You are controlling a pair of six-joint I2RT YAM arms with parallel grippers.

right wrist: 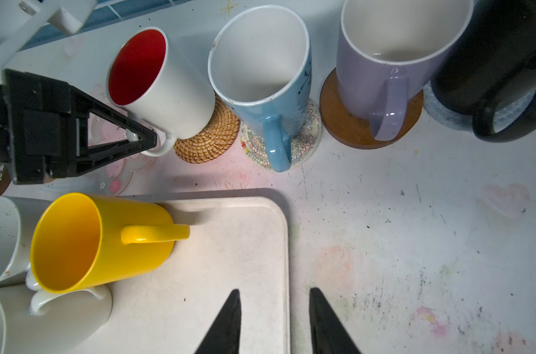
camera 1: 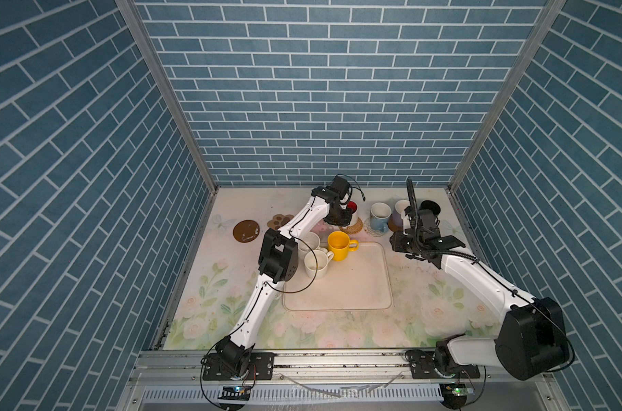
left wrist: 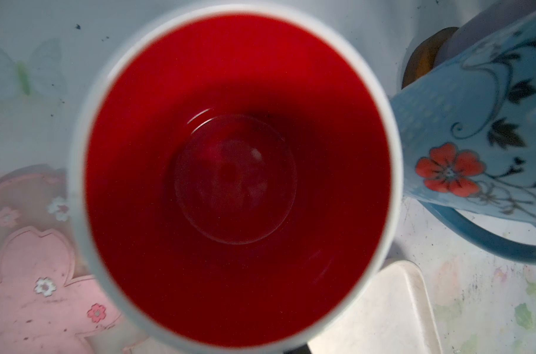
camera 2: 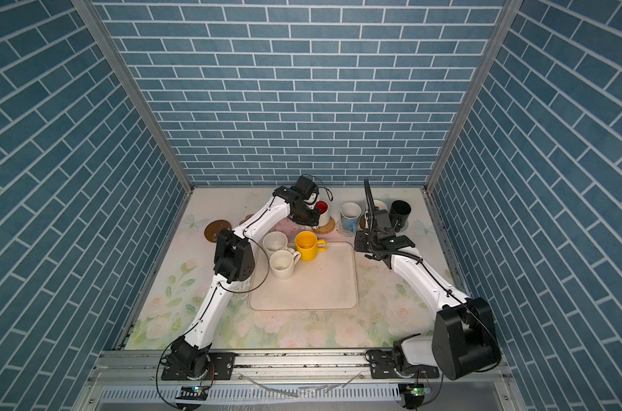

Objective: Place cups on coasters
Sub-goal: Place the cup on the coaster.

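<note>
My left gripper is shut on the handle of the white cup with a red inside. That cup is over the woven rattan coaster, and its red inside fills the left wrist view. The light blue cup stands on a pale woven coaster. The lavender cup is on a brown disc, and the black cup on a pale round. On the tray are a yellow cup and two cream cups. My right gripper is open and holds nothing, above the tray's edge.
The cream tray lies mid-table. A pink flower coaster lies beside the held cup. A tan paw coaster and a brown disc lie bare at the left. The back wall is close behind the row of cups.
</note>
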